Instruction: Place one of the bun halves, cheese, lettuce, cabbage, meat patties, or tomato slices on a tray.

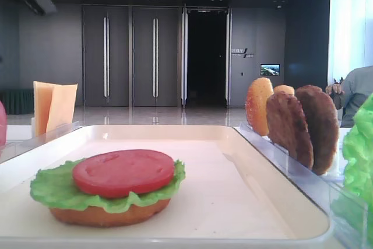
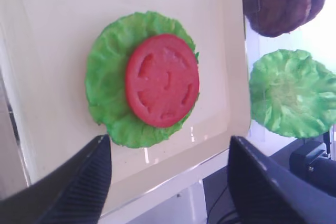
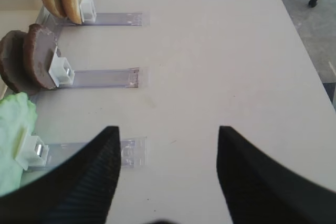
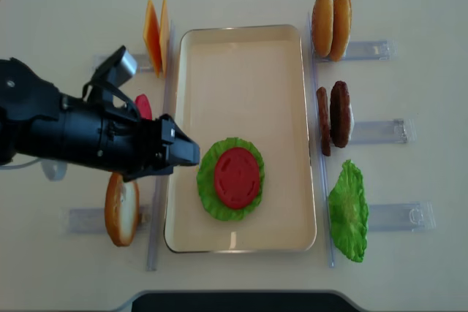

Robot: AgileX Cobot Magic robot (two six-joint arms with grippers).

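Just right of open left claw: tomato slice on lettuce.

On the tray, the lettuce and tomato slice are covering the bun half from above, so only its edge is peeking out in the low front view. Left of the tray, the left arm is hiding most of a second tomato slice. The right gripper is appearing only as two dark fingertips cut off by the picture's bottom edge.
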